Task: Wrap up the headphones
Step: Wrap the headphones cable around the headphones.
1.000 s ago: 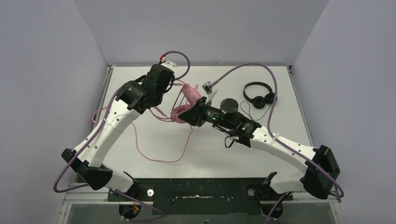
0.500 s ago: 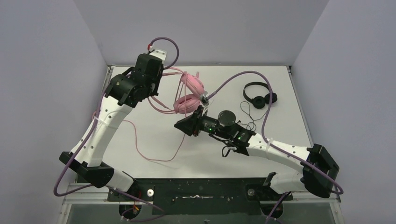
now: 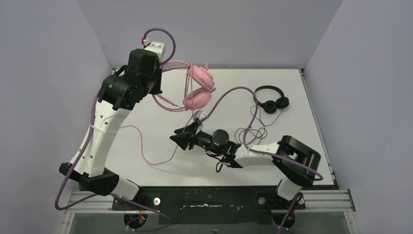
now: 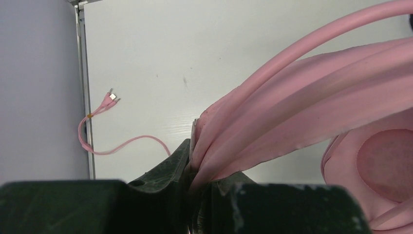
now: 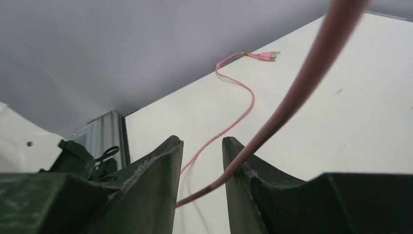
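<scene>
- plain grey walls [image 3: 48,73] close in the white counter [image 3: 234,75] on its left, far and right edges; only the near edge, where the arms are bolted, is open.
- left gripper [image 4: 195,161] is clamped on the band of the pink headphones [image 3: 198,87], holding them in the air near the far left corner.
- right gripper [image 5: 199,146] sits low over the middle of the counter towards the near edge, jaws a narrow gap apart, with the pink cable [image 3: 146,146] running through the gap, seemingly loose.
- the plugs [image 4: 111,97] lie by the left edge, and slack curls across the counter in between.
- risk: the slack passes close to the left arm, so a wide swing may hook it and pull the band out of the clamp.
- risk: the ear cups hang free of the grip; a fast turn likely sets them swinging and loosens the loops.
- risk: the right arm is folded just beside the thin black cord [image 3: 251,131] of the black headphones [image 3: 271,99], which lie towards the far right corner; a sweep there could drag them.
- room: the far wall sits near the lifted pair and the left wall hugs the left arm, so little space there.
- room: the middle and the near left part are the freest ground.
</scene>
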